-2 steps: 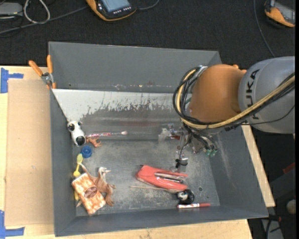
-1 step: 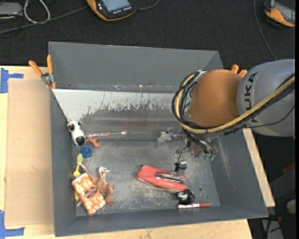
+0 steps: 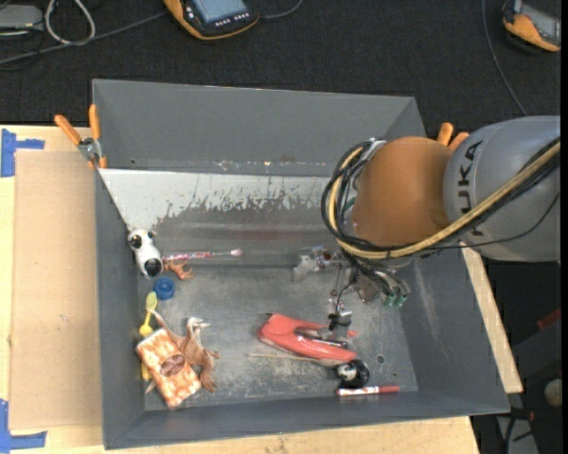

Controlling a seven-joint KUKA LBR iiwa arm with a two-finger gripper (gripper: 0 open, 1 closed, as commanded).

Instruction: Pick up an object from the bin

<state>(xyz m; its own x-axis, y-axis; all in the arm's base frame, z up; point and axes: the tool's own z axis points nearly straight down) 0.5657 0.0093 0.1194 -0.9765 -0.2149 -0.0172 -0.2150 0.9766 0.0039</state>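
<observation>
My gripper [image 3: 339, 322] hangs under the orange-covered wrist at the bin's right middle, its thin fingers reaching down to the right end of a red, elongated plastic thing [image 3: 301, 340] lying flat on the floor. The fingertips are right at that red thing's upper edge; whether they touch it I cannot tell. Just below and to the right lie a small black round thing [image 3: 352, 374] and a thin red pen-like stick [image 3: 367, 391] along the front wall.
A heap in the front left corner holds an orange patterned packet [image 3: 168, 369], a brown figure [image 3: 199, 348], yellow bits [image 3: 150, 315] and a blue cap [image 3: 164, 289]. A small white-and-black toy animal lies by the left wall. The arm covers the right back of the bin.
</observation>
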